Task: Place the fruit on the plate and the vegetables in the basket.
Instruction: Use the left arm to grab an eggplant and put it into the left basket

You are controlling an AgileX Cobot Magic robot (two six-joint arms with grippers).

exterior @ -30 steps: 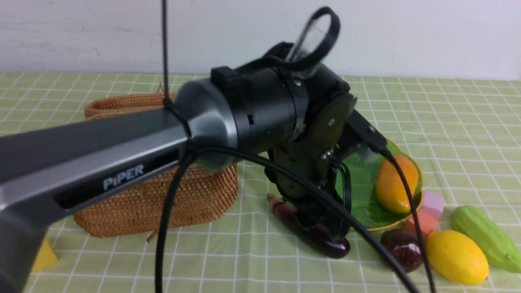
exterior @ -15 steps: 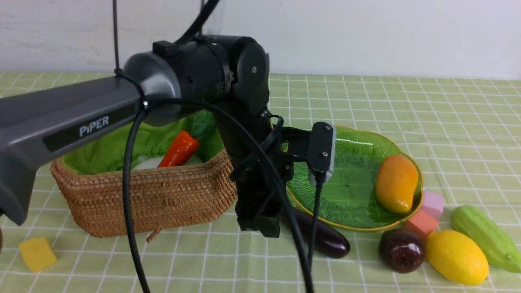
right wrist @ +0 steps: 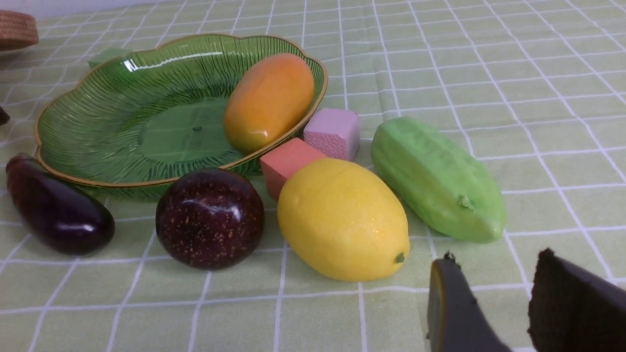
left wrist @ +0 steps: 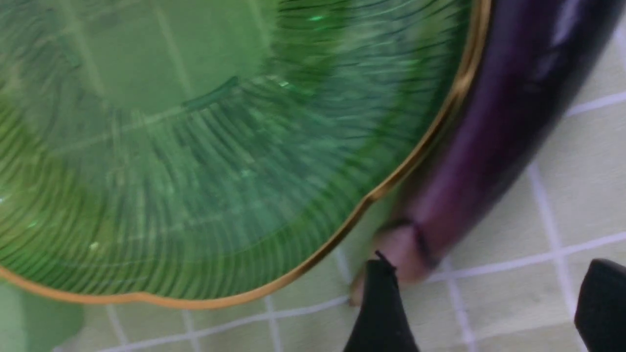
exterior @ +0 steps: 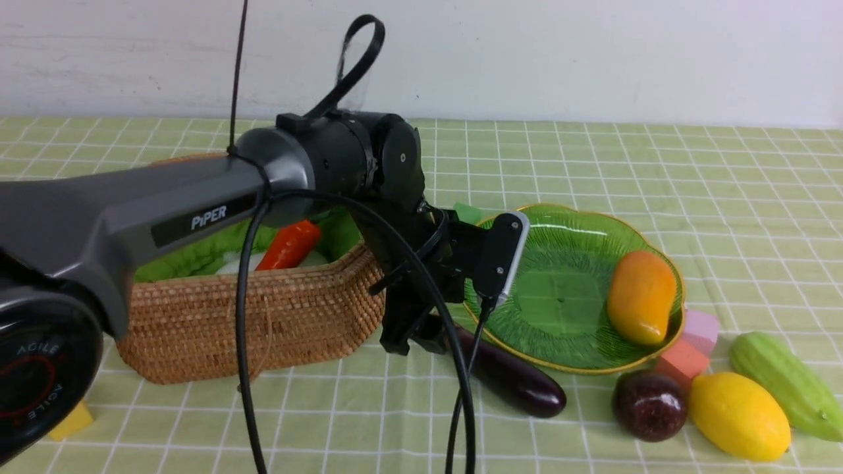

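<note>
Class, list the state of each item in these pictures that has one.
basket: open, red pepper inside
plate: holds only the mango
eggplant: lying beside plate, ungripped
lemon: off the plate
left hand: open, empty
right hand: open, empty

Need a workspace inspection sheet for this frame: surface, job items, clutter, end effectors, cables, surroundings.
Surface: green checked cloth, flat.
Job's things: mango on plate; red pepper in basket; eggplant, purple ball, lemon, gourd on the cloth.
Clutter: pink cube, coral cube, yellow cube, green cube.
End effectors: left end effector open beside eggplant's stem; right end effector open, empty, near lemon.
Cables: black cables hang off left arm, before the basket.
Surroundings: white wall behind.
</note>
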